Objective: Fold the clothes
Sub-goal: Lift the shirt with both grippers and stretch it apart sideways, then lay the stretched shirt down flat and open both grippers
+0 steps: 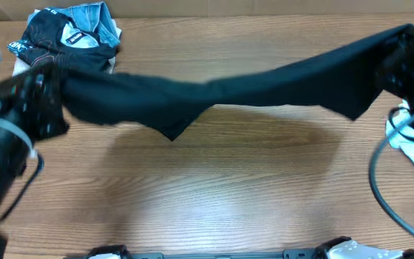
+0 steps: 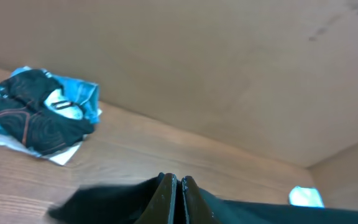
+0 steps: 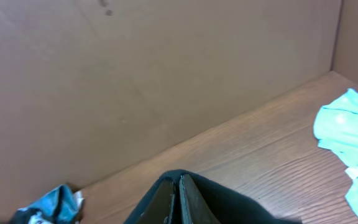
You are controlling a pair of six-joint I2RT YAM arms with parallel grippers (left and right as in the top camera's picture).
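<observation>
Jaws clamped, left gripper [image 2: 177,184] and right gripper [image 3: 179,182], far apart, hold the black shirt [image 1: 250,83] stretched, seemingly above the table [image 1: 228,187].

The large plain black fabric shirt [image 1: 214,90] hangs stretched left to right, raised at both ends. The light blue T-shirt [image 3: 347,134] lies crumpled at the right.

The left pincer [image 1: 43,97] is held at the left edge of the overhead frame and the right pincer [image 1: 397,54] at the upper right, with the arms spread wide apart. Each pincer's fingers are pressed together, clamped on one end of the black shirt [image 1: 214,93].
</observation>
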